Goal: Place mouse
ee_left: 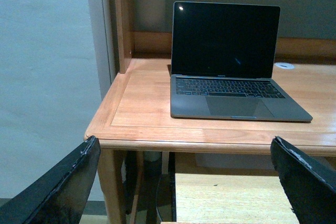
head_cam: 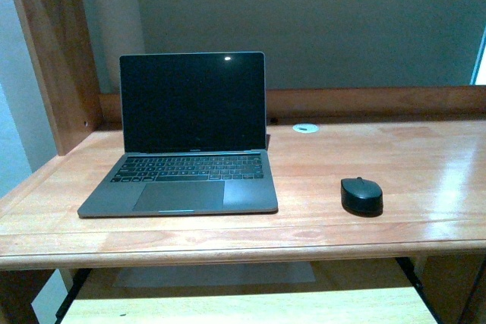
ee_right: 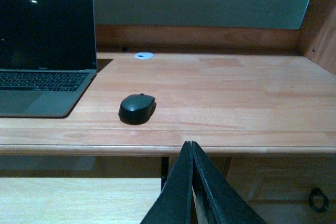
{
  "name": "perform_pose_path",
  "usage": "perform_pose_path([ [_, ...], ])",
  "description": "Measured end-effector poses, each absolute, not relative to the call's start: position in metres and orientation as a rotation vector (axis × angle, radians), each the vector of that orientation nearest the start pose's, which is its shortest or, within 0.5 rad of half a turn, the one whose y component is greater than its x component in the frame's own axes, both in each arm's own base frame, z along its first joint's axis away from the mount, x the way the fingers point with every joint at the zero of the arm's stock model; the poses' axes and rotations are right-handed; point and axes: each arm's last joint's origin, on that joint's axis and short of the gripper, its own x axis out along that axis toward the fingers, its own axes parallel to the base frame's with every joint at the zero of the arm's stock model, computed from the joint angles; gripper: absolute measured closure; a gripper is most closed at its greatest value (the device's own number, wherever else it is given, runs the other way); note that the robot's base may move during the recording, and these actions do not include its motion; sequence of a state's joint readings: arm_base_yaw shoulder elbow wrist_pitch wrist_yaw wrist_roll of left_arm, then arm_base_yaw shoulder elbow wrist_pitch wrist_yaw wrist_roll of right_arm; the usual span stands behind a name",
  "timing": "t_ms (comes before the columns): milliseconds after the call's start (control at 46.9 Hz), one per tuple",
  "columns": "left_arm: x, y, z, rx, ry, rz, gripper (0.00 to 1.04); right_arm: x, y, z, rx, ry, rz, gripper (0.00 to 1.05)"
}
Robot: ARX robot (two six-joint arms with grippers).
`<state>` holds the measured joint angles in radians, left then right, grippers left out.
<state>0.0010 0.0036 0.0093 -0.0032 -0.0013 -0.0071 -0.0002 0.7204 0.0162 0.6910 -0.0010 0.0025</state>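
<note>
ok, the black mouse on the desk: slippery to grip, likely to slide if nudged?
The mouse has a smooth domed top, so fingers closing high on it may slip off; its lower sides look the safer hold. It sits flat on the glossy wooden desk, so a nudge would probably slide it, not roll or tip it. It looks rigid and probably light.

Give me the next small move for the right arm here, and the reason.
Probably open the right gripper and ease it forward over the desk edge toward the mouse. Its fingers are pressed together and empty, short of the desk, while the mouse sits untouched on the wood, apart from the laptop. The left gripper is open but faces the laptop side, so the right arm looks better placed.
</note>
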Motion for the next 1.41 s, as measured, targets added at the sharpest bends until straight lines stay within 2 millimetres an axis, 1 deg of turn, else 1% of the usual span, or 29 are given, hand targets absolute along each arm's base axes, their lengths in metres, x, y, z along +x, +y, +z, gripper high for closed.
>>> perform_pose_path([
  [427, 0.097, 0.0, 0.166, -0.007, -0.003, 0.002, 0.07, 0.127, 0.0, 0.171, 0.002, -0.015, 0.0, 1.03],
  [683, 0.097, 0.0, 0.166, -0.007, -0.003, 0.002, 0.07, 0.119, 0.0, 0.172, 0.002, -0.019, 0.0, 1.03],
  [1323, 0.097, 0.0, 0.166, -0.007, -0.003, 0.002, 0.07, 0.108, 0.0, 0.171, 0.002, -0.017, 0.0, 1.03],
  [1408, 0.097, 0.0, 0.166, -0.007, -0.003, 0.002, 0.07, 0.101, 0.0, 0.165, 0.002, 0.035, 0.0, 1.03],
])
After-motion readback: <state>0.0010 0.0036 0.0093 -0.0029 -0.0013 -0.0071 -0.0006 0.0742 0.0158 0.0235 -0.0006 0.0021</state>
